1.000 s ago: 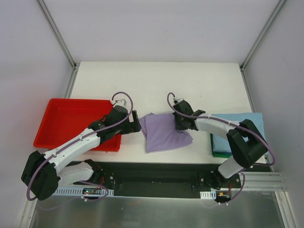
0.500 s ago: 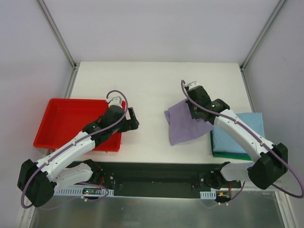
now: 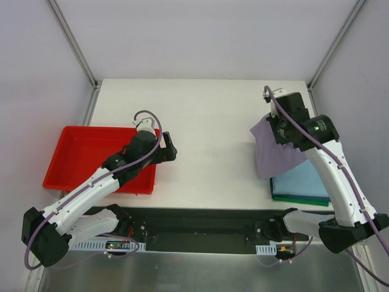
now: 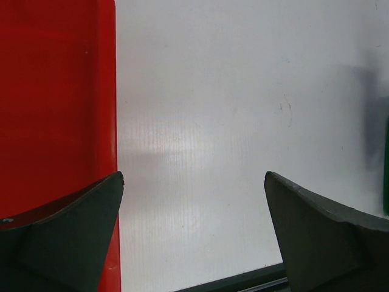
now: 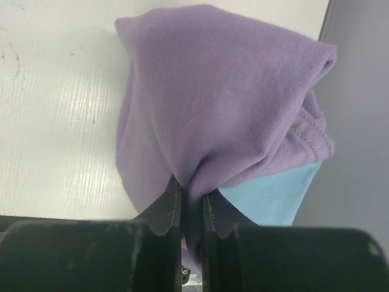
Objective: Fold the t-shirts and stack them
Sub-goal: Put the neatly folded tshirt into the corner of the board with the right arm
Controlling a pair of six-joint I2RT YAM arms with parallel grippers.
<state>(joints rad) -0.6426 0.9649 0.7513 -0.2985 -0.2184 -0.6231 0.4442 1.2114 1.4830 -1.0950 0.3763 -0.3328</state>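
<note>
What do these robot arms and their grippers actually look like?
The left arm and right arm are white tubes linked by chunky black joints, with a thin purple cable looping along each. The left gripper and right gripper each end in two dark, wedge-shaped fingers.

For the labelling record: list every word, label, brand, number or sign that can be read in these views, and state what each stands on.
No text can be read in any view.
The lavender t-shirt, light blue t-shirt, red tray and table show plain surfaces with no print, tag or sign.
The small board at the left arm's base is too small to tell whether it carries any marking.
</note>
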